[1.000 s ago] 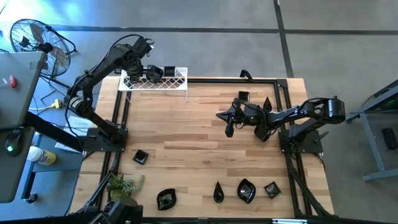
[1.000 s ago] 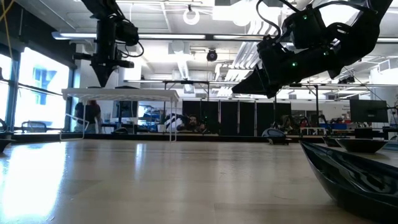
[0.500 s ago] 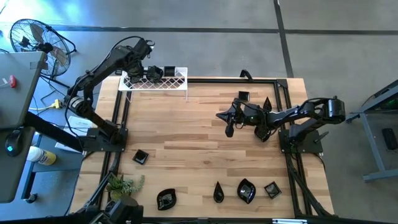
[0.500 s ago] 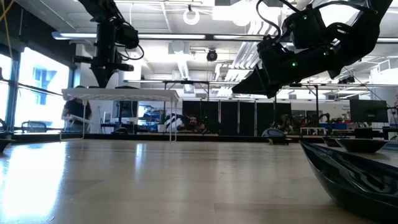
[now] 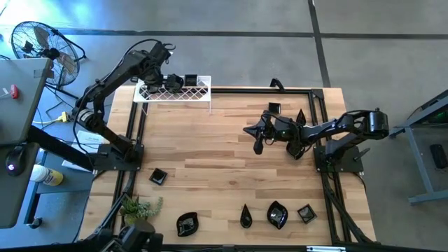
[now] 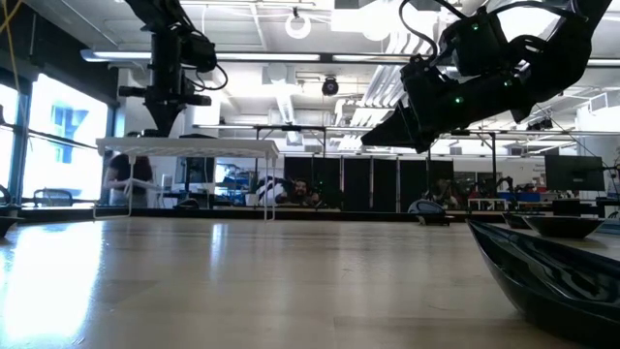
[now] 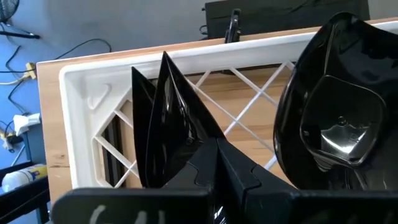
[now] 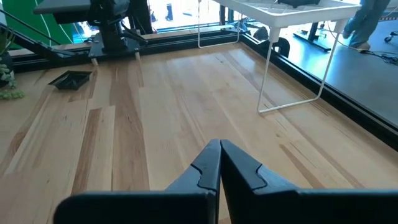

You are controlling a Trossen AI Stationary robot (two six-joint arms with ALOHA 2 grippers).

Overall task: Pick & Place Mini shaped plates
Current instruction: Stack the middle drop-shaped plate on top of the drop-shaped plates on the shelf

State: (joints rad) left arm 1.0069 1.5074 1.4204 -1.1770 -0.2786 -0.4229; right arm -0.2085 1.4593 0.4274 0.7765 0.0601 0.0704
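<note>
Above the white rack [image 5: 175, 92], left hand [image 5: 155, 82] closed; no writing legible.

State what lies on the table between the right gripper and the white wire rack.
Nothing: in the high view, only bare wooden table stretches between the shut right gripper and the white wire rack.

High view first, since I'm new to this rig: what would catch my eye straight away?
The white wire rack at the table's far left corner, with the left gripper shut above it and black plates lying on its lattice. Next, the right gripper, shut and empty, over the bare table middle, and loose plates along the near edge.
</note>
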